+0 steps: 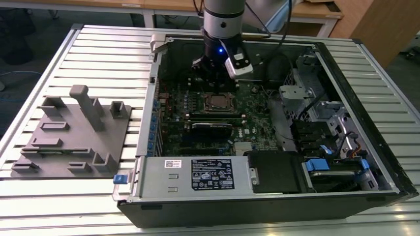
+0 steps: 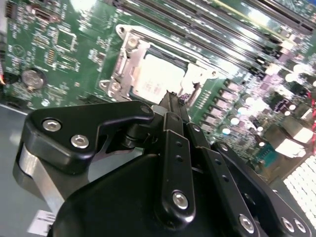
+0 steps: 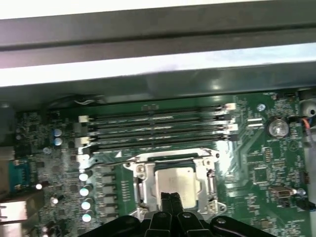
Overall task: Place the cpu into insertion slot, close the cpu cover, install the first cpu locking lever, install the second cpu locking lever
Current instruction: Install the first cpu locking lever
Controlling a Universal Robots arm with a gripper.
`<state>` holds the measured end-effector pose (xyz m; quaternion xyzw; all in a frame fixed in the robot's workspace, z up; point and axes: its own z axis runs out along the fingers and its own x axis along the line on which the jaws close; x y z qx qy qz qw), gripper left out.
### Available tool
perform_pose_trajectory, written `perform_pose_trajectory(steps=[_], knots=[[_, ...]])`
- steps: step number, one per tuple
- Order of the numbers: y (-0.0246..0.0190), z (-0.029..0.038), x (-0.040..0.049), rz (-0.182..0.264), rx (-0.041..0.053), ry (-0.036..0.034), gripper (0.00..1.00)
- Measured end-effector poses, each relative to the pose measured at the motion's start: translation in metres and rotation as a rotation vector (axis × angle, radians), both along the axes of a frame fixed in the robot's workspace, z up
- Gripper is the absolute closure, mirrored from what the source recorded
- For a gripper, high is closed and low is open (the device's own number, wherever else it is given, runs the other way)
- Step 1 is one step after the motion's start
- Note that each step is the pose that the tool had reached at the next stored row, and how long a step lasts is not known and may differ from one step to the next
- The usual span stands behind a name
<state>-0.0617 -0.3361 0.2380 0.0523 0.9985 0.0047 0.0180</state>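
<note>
The cpu lies in the insertion slot with its silvery top showing, and it is seen too in the second wrist view. The cpu cover, a metal frame, lies flat around it. My gripper is shut with nothing between its black fingers, its tips right at the socket's edge. In the exterior view the gripper hangs inside the open computer case, just behind the socket. I cannot make out how the locking levers stand.
Long memory slots run beside the socket and a coin battery sits on the board. The case walls, a drive cage and a power supply hem in the board. A grey fixture plate lies on the exterior view's left.
</note>
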Motion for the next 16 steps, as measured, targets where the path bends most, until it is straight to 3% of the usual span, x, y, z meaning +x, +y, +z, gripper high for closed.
perform_pose_trajectory(steps=[10, 16], knots=[[0.0000, -0.0002, -0.0218, 0.000, 0.0001, -0.0001, 0.90], [0.0000, -0.0001, -0.0237, 0.000, 0.0000, 0.0000, 0.90]])
